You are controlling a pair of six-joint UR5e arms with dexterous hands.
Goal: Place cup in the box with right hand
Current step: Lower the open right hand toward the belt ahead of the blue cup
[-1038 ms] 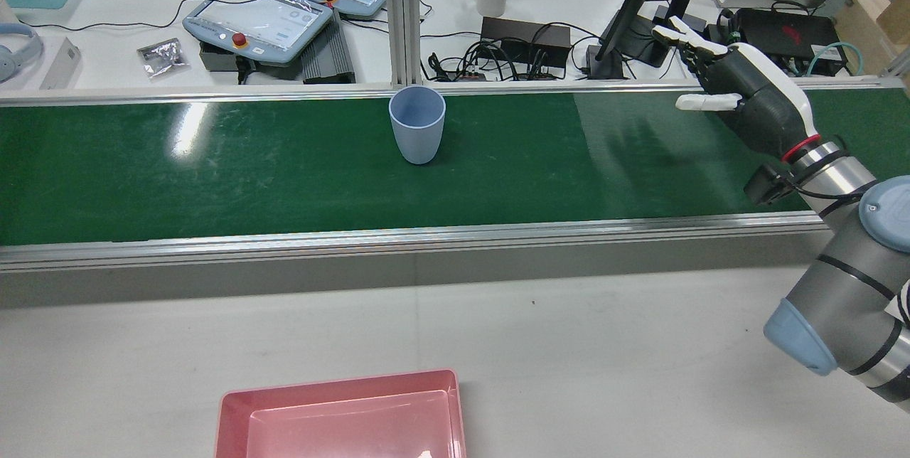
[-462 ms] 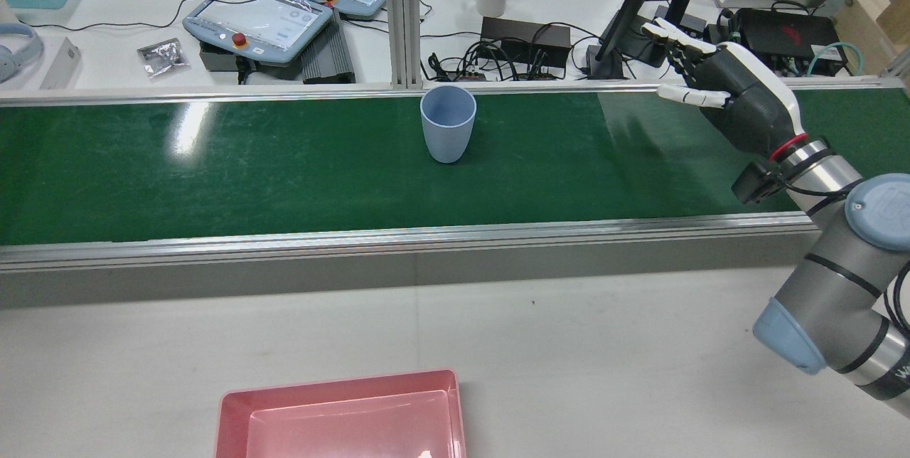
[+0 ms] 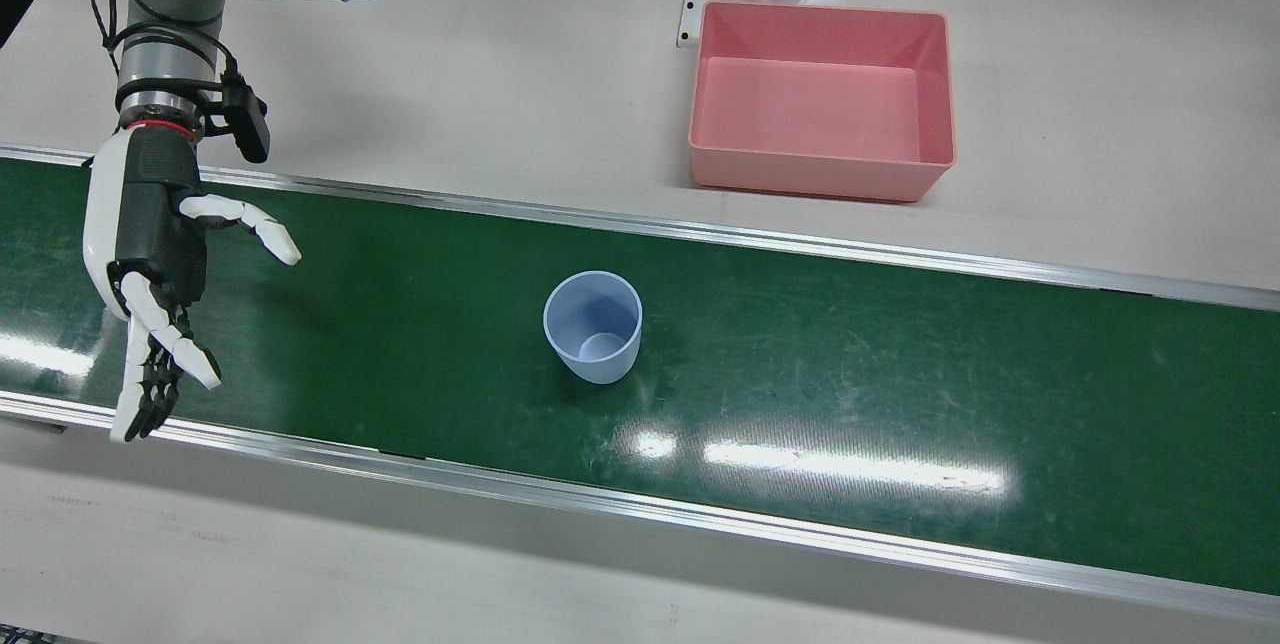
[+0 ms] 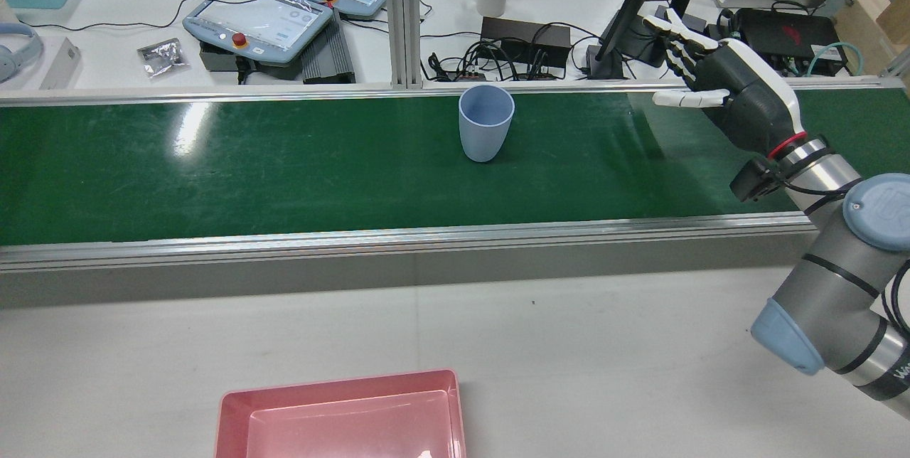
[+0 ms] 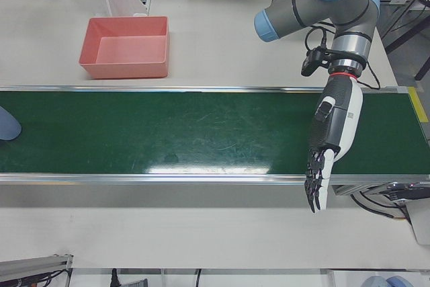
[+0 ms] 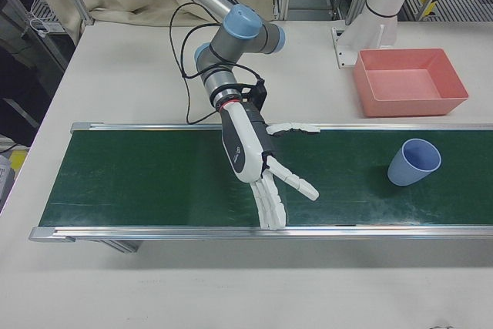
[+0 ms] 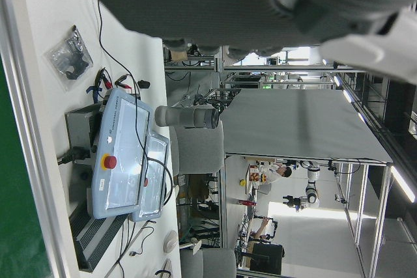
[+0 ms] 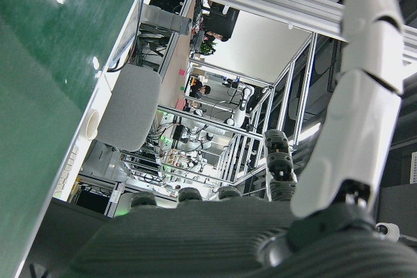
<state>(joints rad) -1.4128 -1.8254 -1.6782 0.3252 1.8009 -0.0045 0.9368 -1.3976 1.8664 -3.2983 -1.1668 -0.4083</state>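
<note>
The shallow pink plastic box (image 4: 341, 415) is sitting empty on the white table (image 4: 604, 358), its near edge cut off in the rear view. Beyond it, the pale blue plastic cup (image 4: 486, 122) is standing upright on the green conveyor belt (image 4: 249, 166), mouth upward and nothing inside (its bottom is showing in the front view). The right hand (image 4: 732, 92) is hovering well apart from it, fingers spread, holding nothing. The left hand (image 5: 330, 140) is hanging over the belt with fingers extended, empty too.
</note>
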